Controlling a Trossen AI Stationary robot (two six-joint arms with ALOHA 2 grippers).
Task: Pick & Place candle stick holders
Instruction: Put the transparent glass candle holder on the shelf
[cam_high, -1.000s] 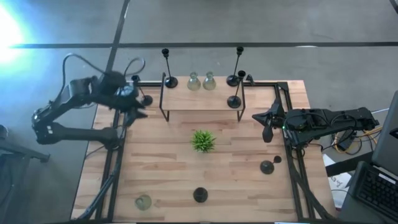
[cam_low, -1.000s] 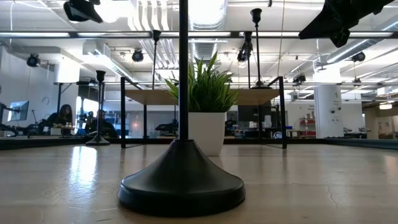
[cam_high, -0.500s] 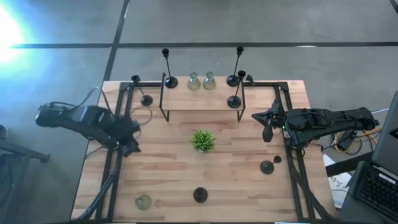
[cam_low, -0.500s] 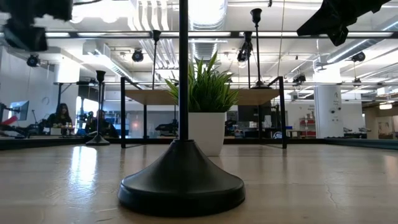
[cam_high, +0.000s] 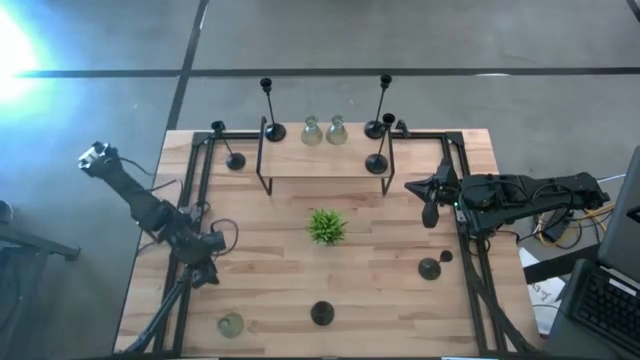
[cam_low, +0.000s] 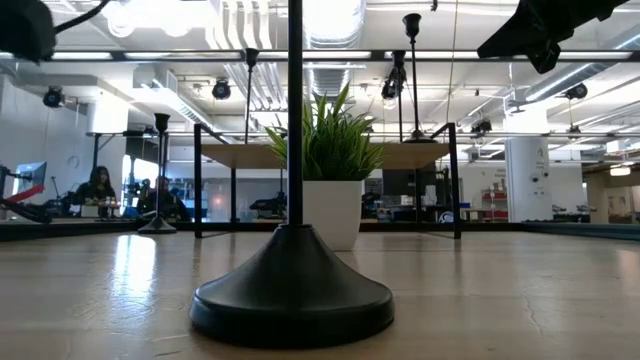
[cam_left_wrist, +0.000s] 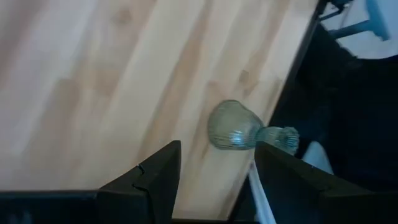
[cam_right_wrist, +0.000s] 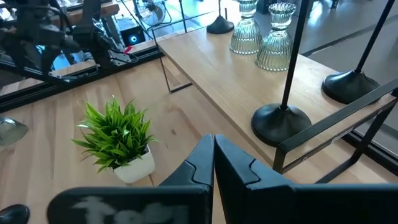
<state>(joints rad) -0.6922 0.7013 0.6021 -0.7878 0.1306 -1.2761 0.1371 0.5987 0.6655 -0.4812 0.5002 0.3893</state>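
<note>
The left gripper has its fingers apart and holds nothing; it hangs over the near left part of the table. Just ahead of the fingertips, in line with the gap between them, a clear glass holder stands at the table's edge, not touched. In the high view this same gripper sits short of that glass holder, which stands in the near left corner.

The right gripper has its fingers pressed together on nothing, over the right side of the table. Ahead of them lies a raised shelf with a black holder closest, a second black base beyond it, and two glass holders farther along. To one side of the fingers stands a small green plant.

From above, the shelf runs along the far edge with tall black holders at both ends. Away from it, a short black holder stands near the far left corner, a black holder at the near edge, and another close to the right gripper
</note>
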